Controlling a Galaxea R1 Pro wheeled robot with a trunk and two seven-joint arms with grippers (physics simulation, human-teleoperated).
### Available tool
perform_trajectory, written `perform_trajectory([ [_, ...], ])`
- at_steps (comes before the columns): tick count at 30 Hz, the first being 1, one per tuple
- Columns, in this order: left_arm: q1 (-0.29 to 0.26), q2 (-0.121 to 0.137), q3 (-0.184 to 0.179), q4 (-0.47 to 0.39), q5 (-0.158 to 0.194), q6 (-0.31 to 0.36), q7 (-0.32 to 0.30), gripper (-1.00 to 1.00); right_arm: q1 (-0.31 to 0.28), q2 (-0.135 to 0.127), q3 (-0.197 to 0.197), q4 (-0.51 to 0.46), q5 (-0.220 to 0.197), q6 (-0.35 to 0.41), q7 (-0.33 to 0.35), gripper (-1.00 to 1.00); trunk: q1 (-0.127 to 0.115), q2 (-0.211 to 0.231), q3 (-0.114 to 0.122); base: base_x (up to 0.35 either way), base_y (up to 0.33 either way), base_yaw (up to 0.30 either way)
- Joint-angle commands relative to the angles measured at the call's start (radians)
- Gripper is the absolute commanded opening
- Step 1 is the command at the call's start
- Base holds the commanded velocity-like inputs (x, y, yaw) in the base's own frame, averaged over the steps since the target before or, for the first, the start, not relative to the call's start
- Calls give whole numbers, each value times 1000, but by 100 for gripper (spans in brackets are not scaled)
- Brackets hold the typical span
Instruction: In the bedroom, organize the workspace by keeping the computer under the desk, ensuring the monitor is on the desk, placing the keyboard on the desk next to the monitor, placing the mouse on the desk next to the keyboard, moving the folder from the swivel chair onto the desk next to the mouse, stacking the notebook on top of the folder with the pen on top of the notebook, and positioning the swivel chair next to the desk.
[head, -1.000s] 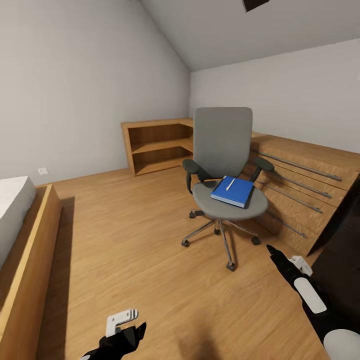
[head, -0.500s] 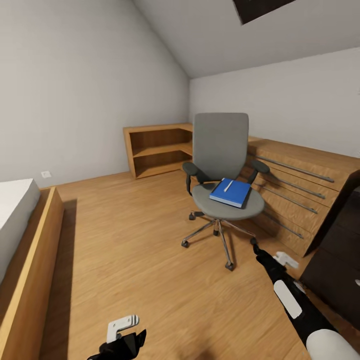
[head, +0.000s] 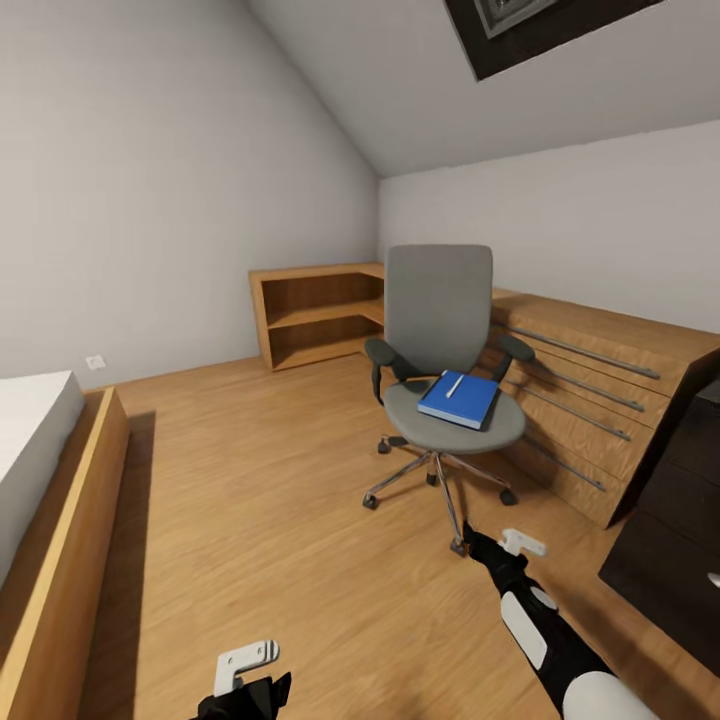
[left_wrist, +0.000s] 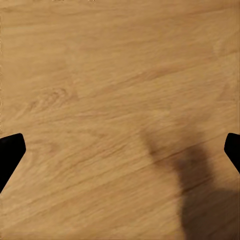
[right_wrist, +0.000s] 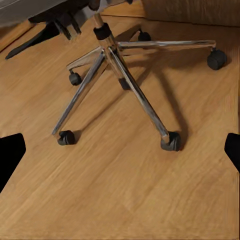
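1. My left gripper (left_wrist: 120, 155) and right gripper (right_wrist: 120, 155) both stand wide apart, holding nothing, over the wood floor (head: 250, 480).
2. The swivel chair (head: 445, 350) stands near the right gripper, beside the wooden dresser (head: 600, 390); open floor lies left.
3. On its seat lies the blue folder (head: 458, 399) with the white pen (head: 453, 385) on top; a notebook I cannot make out.

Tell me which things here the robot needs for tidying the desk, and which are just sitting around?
Needed for the job:
- swivel chair
- blue folder on the chair's seat
- white pen lying on top of the folder
- dark drawer unit, part of the desk

Just sitting around:
- wooden shelf
- light wooden dresser
- bed
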Motion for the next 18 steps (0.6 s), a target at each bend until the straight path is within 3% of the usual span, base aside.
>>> perform_trajectory([
  [1, 0, 0, 0, 1, 10, 3, 9, 100, 4, 3, 2, 22, 9, -6, 0, 100, -4, 7, 2, 0, 0, 0],
  [3, 0, 0, 0, 8, 10, 2, 9, 100, 12, 7, 2, 43, 24, -12, 0, 100, -12, 21, 9, 0, 0, 0],
  [4, 0, 3, 1, 77, 9, -29, 10, 100, 41, 16, 2, 105, 45, -65, -1, 100, -16, 28, 12, 0, 0, 0],
  [11, 0, 4, 2, 183, 3, -132, 9, 100, 82, 33, 3, 212, 60, -189, -1, 100, -42, 77, 34, 0, 0, -17],
  [18, 0, 3, 3, 278, -45, -199, 8, 100, 94, 55, 3, 292, 100, -308, -1, 100, -69, 126, 59, 0, 0, -176],
])
